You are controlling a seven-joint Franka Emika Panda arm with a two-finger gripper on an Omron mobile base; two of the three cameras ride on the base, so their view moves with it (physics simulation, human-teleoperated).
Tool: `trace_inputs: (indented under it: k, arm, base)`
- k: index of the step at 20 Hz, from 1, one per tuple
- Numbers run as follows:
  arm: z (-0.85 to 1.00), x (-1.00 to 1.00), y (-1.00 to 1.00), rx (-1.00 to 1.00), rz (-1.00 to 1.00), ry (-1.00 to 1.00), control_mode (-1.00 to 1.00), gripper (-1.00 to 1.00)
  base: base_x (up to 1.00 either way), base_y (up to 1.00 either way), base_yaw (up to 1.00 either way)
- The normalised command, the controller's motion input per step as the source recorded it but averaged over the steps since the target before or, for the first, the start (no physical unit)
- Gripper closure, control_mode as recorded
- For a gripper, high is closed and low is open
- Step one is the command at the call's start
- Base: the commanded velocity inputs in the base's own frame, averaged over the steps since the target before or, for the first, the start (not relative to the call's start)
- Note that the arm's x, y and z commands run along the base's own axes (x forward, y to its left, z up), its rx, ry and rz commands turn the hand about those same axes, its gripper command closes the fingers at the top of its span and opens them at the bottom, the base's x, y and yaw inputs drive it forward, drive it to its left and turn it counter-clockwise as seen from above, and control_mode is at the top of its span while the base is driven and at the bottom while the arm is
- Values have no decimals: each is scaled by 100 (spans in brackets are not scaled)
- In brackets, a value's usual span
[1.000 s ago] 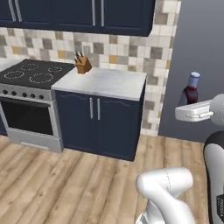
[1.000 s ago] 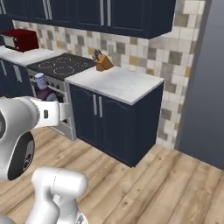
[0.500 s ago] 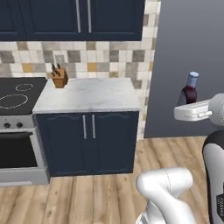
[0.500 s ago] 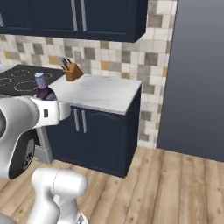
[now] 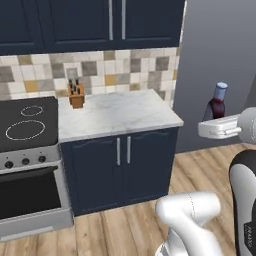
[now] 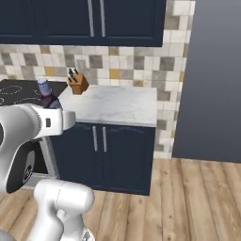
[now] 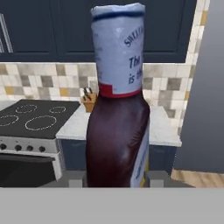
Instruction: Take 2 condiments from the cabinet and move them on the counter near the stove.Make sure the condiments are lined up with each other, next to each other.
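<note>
The gripper (image 7: 114,177) is clamped on the maroon bottle (image 7: 117,109), held upright in the air, well short of the counter (image 5: 117,114). The finger tips show on either side of the bottle, so the hold looks low on its body.

To carry well, keep the bottle vertical and slow any swing, then set it on the marble just beside the stove (image 5: 26,124), clear of the knife block (image 5: 76,95), leaving room alongside for a second bottle.

Counted: one bottle, one knife block, one stove with four rings, two doors under the counter.
</note>
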Motion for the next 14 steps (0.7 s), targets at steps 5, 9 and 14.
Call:
trace_inputs:
  k: [5, 9, 14]
  arm:
    - [0, 0, 0, 0, 0, 0, 100, 100]
    - [0, 0, 0, 0, 0, 0, 100, 100]
    - [0, 0, 0, 0, 0, 0, 100, 100]
  base:
    - [10, 100, -4]
    - [21, 100, 0]
    - [68, 80, 0]
